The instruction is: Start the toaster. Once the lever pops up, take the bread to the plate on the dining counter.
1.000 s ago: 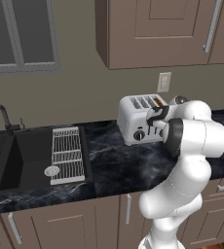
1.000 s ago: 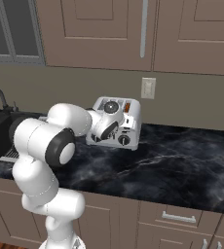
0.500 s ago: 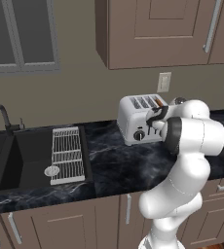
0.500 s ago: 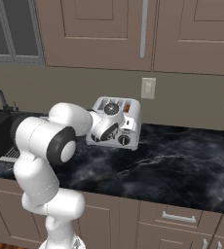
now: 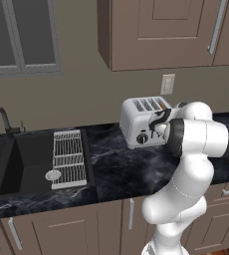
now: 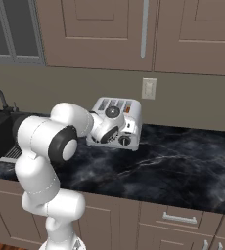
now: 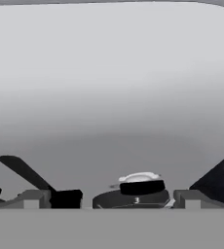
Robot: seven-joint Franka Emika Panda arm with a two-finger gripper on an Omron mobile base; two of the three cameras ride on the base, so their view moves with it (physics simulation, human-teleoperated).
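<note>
1. Left base view: the boxy silver-grey metal toaster [image 5: 142,121] stood at the back edge of the black marble counter [image 5: 111,169], its long axis along the wall; the arm's hand pressed close to its front face.
2. Right base view: the hand lay against the toaster's front, beside a black knob [image 6: 125,140].
3. Hand view: the two-finger gripper [image 7: 108,198], spread wide and empty, faced the grey front wall, a black lever [image 7: 24,171] lying left of it.

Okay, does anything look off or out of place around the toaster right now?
Nothing stands out. The toaster sits upright on the black counter below the wall outlet, nothing spilled or damaged. The open gripper is pressed close to its front.
</note>
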